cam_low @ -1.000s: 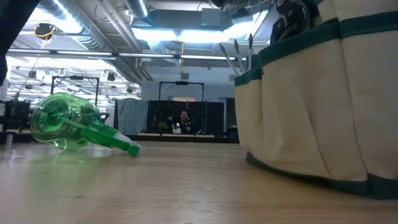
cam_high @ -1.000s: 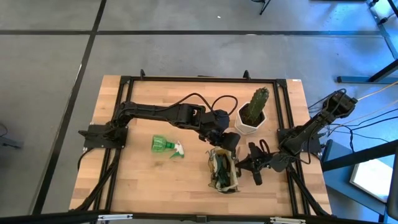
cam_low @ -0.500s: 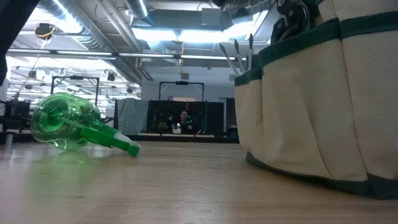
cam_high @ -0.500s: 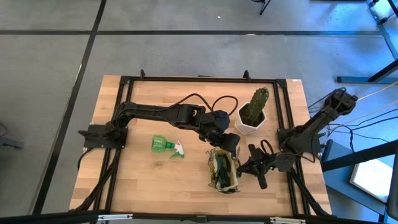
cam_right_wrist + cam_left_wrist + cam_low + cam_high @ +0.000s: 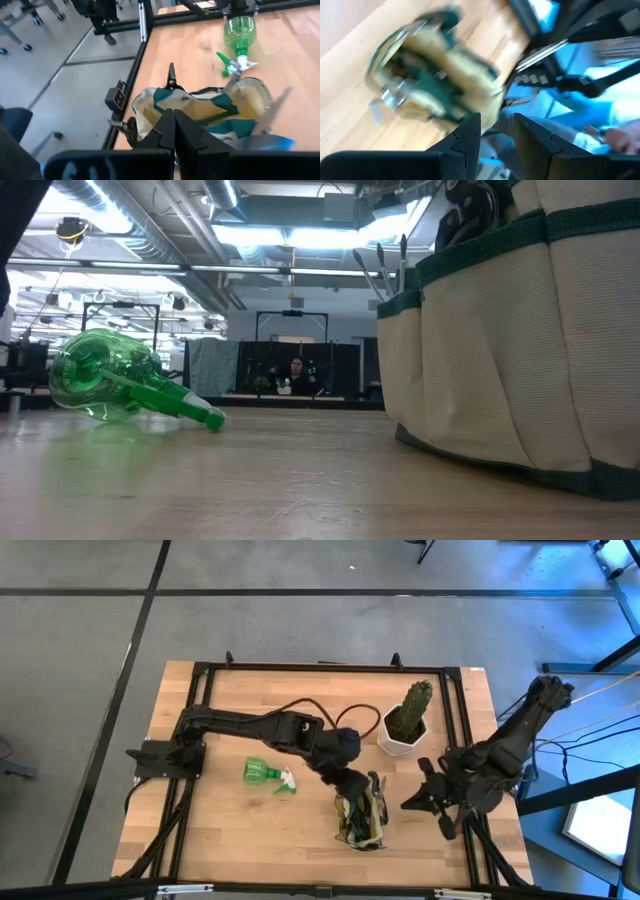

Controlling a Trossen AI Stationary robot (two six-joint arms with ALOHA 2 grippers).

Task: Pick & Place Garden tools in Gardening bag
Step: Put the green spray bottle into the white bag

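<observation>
The khaki gardening bag (image 5: pixel 362 812) with green trim stands upright on the table near the front; it fills the right of the low view (image 5: pixel 520 330). Tools stick out of it: metal tools (image 5: pixel 385 265) and a black pruning shear (image 5: pixel 171 76). The green spray bottle (image 5: pixel 268 774) lies on its side left of the bag. My left gripper (image 5: pixel 352 783) is open at the bag's far-left rim, and its wrist view (image 5: pixel 497 125) shows nothing between the fingers. My right gripper (image 5: pixel 410 802) is shut and empty, right of the bag, apart from it (image 5: pixel 174 117). My left gripper is right at the bag's far-left rim (image 5: pixel 490 107), slanting down from the table's far-left side. Its wrist view is blurred, and I cannot tell whether a finger touches the bag.
A cactus in a white pot (image 5: pixel 405 722) stands behind the bag to the right. A black metal frame (image 5: pixel 300 668) runs around the table top. Bare wood lies left of the spray bottle and in front of it. A person (image 5: pixel 296 372) shows far off in the room.
My right gripper has drawn back from the bag toward the table's right edge. My left gripper has gone from the bag's far rim toward the near edge and a little left, down along the bag's left side.
</observation>
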